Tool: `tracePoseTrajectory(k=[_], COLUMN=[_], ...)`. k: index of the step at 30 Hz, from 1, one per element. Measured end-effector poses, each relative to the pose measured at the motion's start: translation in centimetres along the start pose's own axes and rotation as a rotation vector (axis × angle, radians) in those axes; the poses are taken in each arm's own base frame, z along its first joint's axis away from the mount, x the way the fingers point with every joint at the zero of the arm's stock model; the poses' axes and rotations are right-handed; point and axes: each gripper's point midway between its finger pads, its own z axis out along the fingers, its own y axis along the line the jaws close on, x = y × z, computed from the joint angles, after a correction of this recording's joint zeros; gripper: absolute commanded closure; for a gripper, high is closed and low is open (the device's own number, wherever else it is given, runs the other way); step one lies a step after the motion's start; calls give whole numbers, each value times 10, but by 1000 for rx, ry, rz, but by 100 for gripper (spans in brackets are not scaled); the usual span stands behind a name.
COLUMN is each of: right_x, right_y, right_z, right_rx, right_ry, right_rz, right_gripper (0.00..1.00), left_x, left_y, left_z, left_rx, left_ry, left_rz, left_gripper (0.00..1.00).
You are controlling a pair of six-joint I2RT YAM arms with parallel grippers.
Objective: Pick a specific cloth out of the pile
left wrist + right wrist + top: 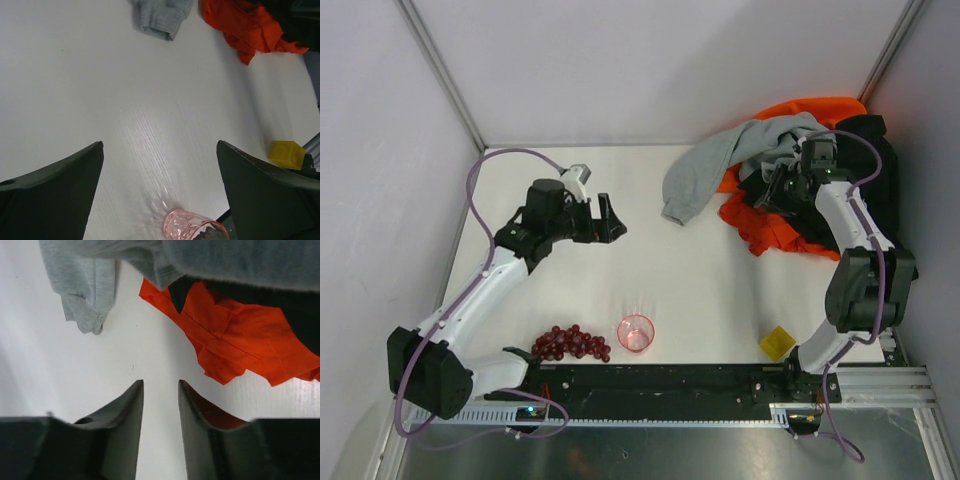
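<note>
White table (700, 280) fills the workspace, closed in by pale walls (670, 70) on three sides. Heaped around and beyond the right gripper (770, 193) is the pile (880, 180), with black fabric behind the wrist and a bright orange cloth (820, 106) at the far edge. A grey sweatshirt (720, 165) drapes off the pile; in the right wrist view it hangs across the top, above the fingertips, with one sleeve (82, 295) trailing down ahead and to the left of them.

The cloth (775, 228), deep red-orange and thin, lies on the table at the pile's near side, directly under and beside the right gripper. From the wrist it spreads ahead and to the right of the fingers (240, 340), and a fold of it shows just past the outer side of the right-hand finger. The right gripper (160, 385) has its jaws partway apart with a narrow gap; only bare table shows in that gap, and nothing is held.

The left gripper (608, 220) hovers over open table, well apart from the pile, its jaws spread wide (160, 145) and empty. Nearer the arm bases than this gripper lie a bunch of dark red grapes (570, 343) and a pink cup (636, 332), the cup just below its fingertips in the wrist view (192, 225). A small yellow block (777, 342) sits beside the right arm's base.
</note>
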Motion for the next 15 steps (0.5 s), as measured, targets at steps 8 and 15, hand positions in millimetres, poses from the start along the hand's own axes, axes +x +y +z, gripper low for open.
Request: tracePoseTrajectory(k=[8,15], right_x=[6,-29], right_y=[-17,-32], right_z=[45,56], right_rx=[29,57], right_ry=[79,57], right_rz=[24,46], right_gripper=[94,97], left_x=[-6,-9], left_y=[-16,-39], left_z=[22,39], left_rx=[52,102], left_ry=[37,47], left_rz=[-46,-77], left_gripper=[0,0])
